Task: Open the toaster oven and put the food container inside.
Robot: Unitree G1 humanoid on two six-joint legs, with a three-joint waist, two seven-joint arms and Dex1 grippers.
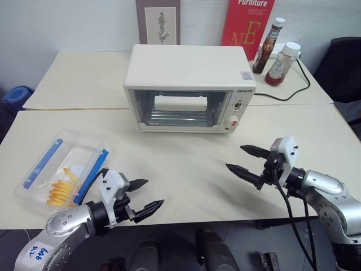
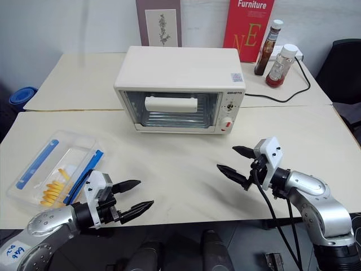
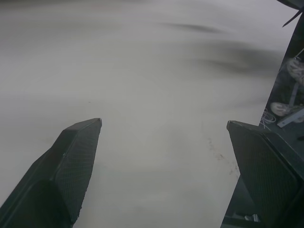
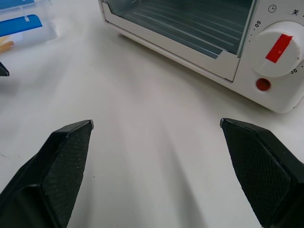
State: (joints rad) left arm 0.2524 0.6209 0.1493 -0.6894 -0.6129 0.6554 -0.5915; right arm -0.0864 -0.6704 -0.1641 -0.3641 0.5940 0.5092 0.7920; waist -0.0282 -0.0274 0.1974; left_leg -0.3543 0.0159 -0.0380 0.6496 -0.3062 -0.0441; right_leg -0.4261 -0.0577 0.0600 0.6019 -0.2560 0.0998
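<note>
- The oven (image 1: pixel 189 87) sits at 12 o'clock on the table (image 1: pixel 186 164), door (image 1: pixel 180 108) closed with its handle (image 1: pixel 177 103) across the glass near the top.
- The container (image 1: pixel 62 169) lies at 9 o'clock, just beside your left gripper (image 1: pixel 144 196), on the table and untouched.
- Both grippers are spread wide and empty; the right gripper (image 1: pixel 243 160) hovers at 3 o'clock, well short of the oven.
- Door first, as I judge it: bring the right gripper up to the handle, hook it squarely at mid-bar, and pull down in the hinge's arc.
- Keep clear of the red-striped white dial (image 4: pixel 279 48) at the oven's right.
- Leave the container alone until the door lies flat.
</note>
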